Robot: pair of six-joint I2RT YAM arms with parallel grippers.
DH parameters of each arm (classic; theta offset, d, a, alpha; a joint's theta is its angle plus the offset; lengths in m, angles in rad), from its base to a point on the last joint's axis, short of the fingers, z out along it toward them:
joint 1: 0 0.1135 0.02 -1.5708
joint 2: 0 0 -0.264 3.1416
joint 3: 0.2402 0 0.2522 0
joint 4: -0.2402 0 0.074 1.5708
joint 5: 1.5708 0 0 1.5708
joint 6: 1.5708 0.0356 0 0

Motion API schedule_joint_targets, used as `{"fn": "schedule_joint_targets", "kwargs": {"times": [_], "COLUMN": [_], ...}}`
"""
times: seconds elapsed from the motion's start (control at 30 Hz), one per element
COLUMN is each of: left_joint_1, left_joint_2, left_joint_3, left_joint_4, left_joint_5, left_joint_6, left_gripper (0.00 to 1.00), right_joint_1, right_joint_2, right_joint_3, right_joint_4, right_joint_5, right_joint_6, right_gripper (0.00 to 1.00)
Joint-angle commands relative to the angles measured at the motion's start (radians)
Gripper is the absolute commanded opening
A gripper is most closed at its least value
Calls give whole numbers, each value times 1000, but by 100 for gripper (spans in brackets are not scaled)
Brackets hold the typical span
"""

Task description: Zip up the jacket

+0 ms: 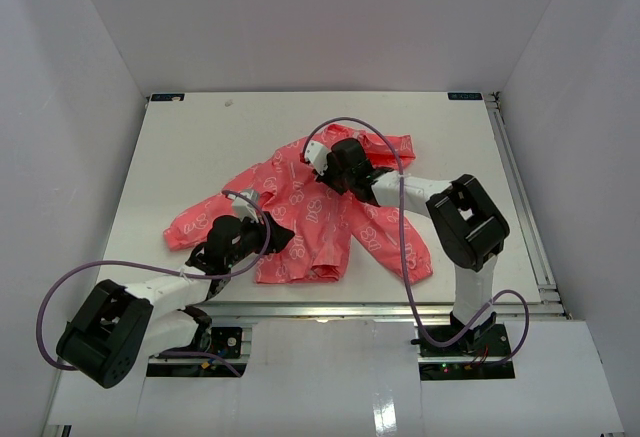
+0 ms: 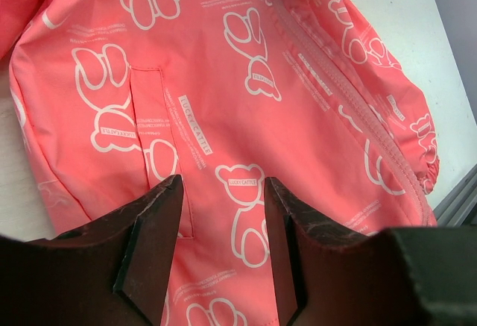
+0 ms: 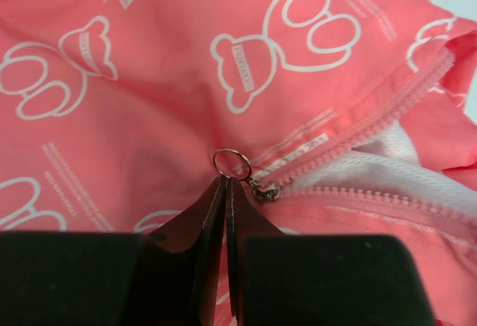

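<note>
jacket [image 1: 310, 242] lies spread face up on the table [image 1: 200, 147], mid-table, hem toward the arm bases, sleeves out to both sides. r gripper [image 3: 226, 180] sits over the upper chest near the collar, jaws pressed together w/ only a hairline slit, tips pinching the lower edge of the ring [image 3: 232, 164] on the zip slider [image 3: 266, 190]. past the slider the teeth split apart and white lining [image 3: 387, 165] shows; on the hem side the zip [image 2: 335, 95] runs joined. l gripper [image 2: 223, 184] is over the lower front by the pocket, jaws spread, fingers [image 2: 156, 244] around nothing; can't tell if they touch the fabric.
</note>
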Motion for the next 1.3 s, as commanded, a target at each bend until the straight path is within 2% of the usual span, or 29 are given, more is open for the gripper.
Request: {"fn": "schedule_joint_targets", "kwargs": {"times": [0.0, 0.13, 0.37, 0.4, 0.5, 0.67, 1.07, 1.27], "left_joint_1": [3, 3, 3, 3, 3, 3, 3, 3], "left_joint_2": [-7, -7, 25, 32, 37, 60, 37, 38], "left_joint_3": [-3, 1, 35, 42, 39, 19, 6, 8], "left_joint_4": [11, 13, 17, 12, 26, 53, 45, 45], "left_joint_5": [-28, -33, 16, 17, 20, 4, -4, -8], "left_joint_6": [-3, -3, 11, 14, 6, -3, 3, 4], "left_gripper": [58, 58, 58, 58, 58, 58, 58, 58], "right_joint_1": [-11, -12, -12, -10, 4, 23, 17, 10], "right_joint_2": [-7, -68, -123, -125, -142, -140, 42, 84], "right_joint_3": [62, 8, -16, -13, -29, -47, 75, 107], "right_joint_4": [51, 120, 97, 81, 75, 64, 5, -30], "right_joint_5": [77, 79, 19, 8, -7, 32, 102, 127], "right_joint_6": [13, 29, 33, 34, 38, 77, 97, 129], "right_gripper": [8, 8, 8, 10, 34, 45, 53, 52]}}
